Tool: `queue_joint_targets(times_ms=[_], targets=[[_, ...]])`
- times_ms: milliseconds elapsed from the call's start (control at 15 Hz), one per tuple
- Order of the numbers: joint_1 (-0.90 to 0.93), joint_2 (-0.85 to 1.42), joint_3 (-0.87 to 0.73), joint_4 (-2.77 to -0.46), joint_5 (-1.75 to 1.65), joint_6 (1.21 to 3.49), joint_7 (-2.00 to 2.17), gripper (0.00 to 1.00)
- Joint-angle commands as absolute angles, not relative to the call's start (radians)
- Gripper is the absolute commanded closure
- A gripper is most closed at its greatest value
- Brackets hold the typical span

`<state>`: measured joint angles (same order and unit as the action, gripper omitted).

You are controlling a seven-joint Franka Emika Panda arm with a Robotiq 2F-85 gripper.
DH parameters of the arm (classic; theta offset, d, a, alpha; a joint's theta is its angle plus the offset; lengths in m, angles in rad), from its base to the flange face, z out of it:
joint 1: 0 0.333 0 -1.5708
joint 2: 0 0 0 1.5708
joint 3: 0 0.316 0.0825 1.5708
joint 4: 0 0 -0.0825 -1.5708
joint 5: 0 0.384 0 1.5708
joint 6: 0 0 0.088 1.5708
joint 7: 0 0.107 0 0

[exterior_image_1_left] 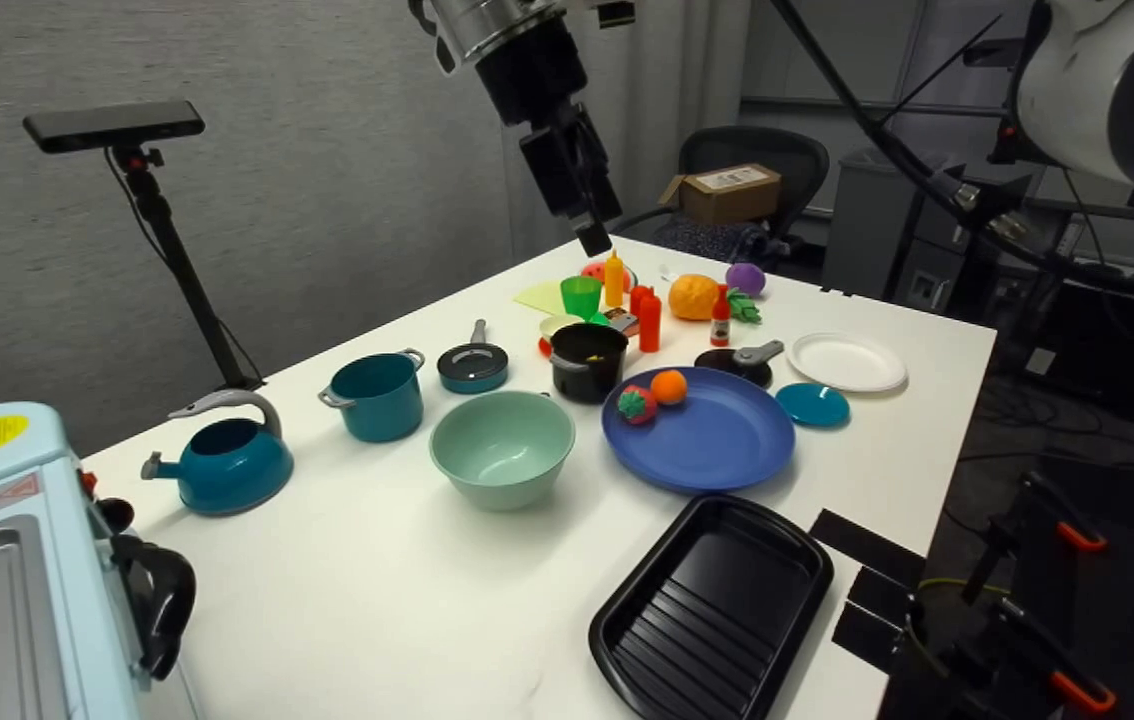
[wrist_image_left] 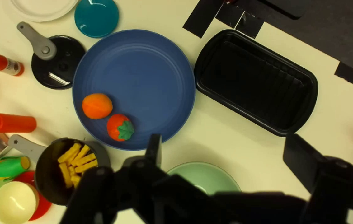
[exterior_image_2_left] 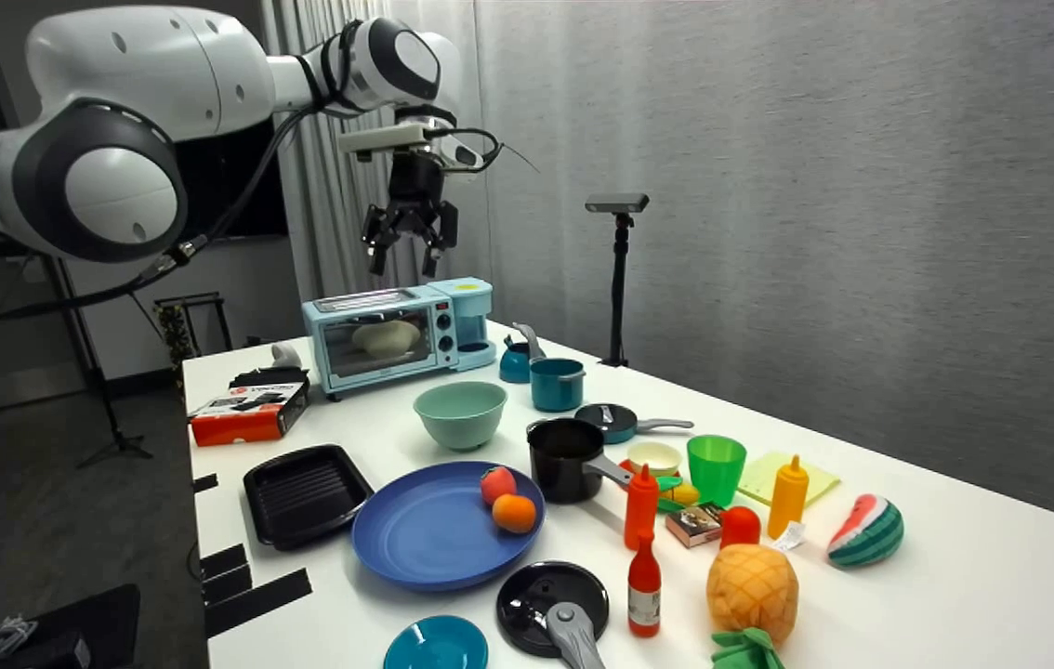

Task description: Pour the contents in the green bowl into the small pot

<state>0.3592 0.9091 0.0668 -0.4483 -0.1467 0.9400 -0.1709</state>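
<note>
The green bowl (exterior_image_1_left: 502,450) stands upright on the white table, and its visible inside looks bare. It also shows in an exterior view (exterior_image_2_left: 460,415) and partly behind the gripper in the wrist view (wrist_image_left: 207,174). The contents, several yellow pieces (wrist_image_left: 80,160), lie in the black pot (wrist_image_left: 103,155) with a grey handle. That pot stands beside the bowl in both exterior views (exterior_image_1_left: 587,370) (exterior_image_2_left: 569,465). A teal pot (exterior_image_1_left: 377,400) stands on the bowl's other side. My gripper (exterior_image_2_left: 404,265) is open and empty, high above the table; its fingers are spread in the wrist view (wrist_image_left: 223,140).
A blue plate (exterior_image_1_left: 717,445) holds a toy strawberry and orange. A black tray (wrist_image_left: 256,82) lies near the table edge. A light-blue toaster oven (exterior_image_2_left: 388,339), teal kettle (exterior_image_1_left: 232,465), teal pan (exterior_image_1_left: 473,368), red bottles (exterior_image_2_left: 642,506) and toy food stand around.
</note>
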Motion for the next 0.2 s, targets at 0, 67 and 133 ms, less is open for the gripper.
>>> queue_joint_targets(times_ms=[0, 67, 133], targets=[[0.351, 0.874, 0.058, -0.474, -0.122, 0.915, -0.099, 0.0], [0.356, 0.887, 0.059, -0.473, -0.137, 0.948, -0.14, 0.0], [0.356, 0.886, 0.058, -0.473, -0.136, 0.95, -0.135, 0.0]])
